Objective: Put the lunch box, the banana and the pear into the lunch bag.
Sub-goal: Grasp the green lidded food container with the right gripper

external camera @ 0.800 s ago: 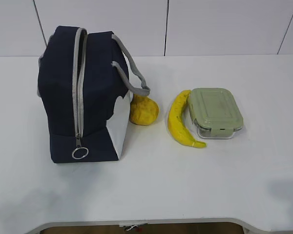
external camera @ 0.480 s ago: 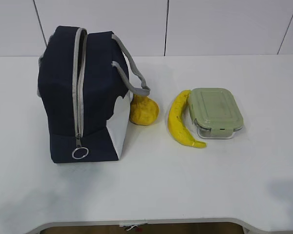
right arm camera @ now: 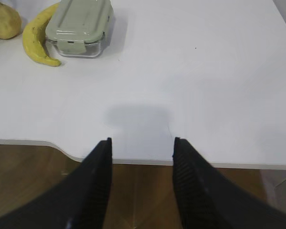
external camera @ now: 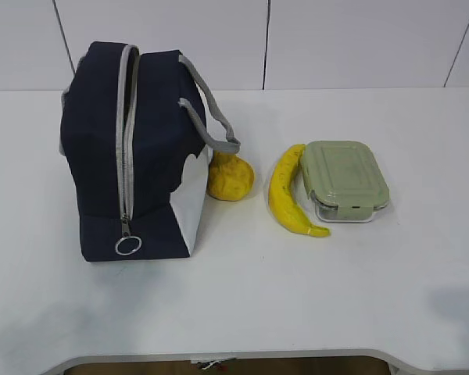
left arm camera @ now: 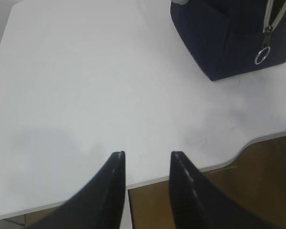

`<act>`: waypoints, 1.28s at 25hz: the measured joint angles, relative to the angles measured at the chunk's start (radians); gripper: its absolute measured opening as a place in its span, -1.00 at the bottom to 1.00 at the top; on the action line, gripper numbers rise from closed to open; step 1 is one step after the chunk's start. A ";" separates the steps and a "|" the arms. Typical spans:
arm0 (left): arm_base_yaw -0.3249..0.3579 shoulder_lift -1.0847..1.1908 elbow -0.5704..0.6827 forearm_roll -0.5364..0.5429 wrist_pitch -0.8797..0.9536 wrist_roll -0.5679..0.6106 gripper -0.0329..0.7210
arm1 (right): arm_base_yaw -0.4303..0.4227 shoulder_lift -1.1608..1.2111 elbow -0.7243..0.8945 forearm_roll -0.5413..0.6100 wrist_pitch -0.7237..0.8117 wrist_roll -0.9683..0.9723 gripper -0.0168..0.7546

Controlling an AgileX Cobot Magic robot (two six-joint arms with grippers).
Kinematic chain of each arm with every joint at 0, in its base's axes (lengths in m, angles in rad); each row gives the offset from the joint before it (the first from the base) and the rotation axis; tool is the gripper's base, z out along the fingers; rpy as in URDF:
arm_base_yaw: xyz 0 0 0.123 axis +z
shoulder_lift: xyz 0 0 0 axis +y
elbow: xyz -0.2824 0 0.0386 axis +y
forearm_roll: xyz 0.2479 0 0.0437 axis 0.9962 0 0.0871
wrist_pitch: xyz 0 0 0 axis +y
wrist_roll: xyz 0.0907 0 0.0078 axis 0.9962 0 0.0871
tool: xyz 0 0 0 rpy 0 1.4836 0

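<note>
on the left of the white table [external camera: 242,305] stands the lunch bag [external camera: 129,156], navy with a white lower panel, its grey zipper [external camera: 125,133] run down to the ring pull [external camera: 128,245] at the near face, so it looks open and nothing is inside yet. the pear [external camera: 230,177] sits just beside the bag's right side, under the grey handle [external camera: 211,125]; further right the banana [external camera: 288,195] lies touching the lunch box [external camera: 344,180], both long axes running roughly front to back, the box's slanted a little. the left gripper [left arm camera: 147,164] hangs over the near table edge with its 2 fingers parted and empty, the bag ahead and to its right, ring pull facing it. the right gripper [right arm camera: 142,145] is likewise spread and holding nothing, over the near edge, with the lunch box [right arm camera: 78,24], banana [right arm camera: 38,40] and pear [right arm camera: 4,21] ahead and to its left. judging from this, the left arm is nearer the zipper and the right arm nearer the 3 items; opening the bag wider probably comes first.
</note>
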 joint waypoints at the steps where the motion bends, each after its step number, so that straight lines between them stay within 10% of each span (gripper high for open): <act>1: 0.000 0.000 0.000 0.000 0.000 0.000 -0.27 | 0.000 0.000 0.000 0.007 0.000 0.000 -0.05; 32: 0.000 0.000 0.000 0.000 0.000 0.000 -0.27 | 0.000 0.639 -0.247 0.411 0.049 -0.149 -0.07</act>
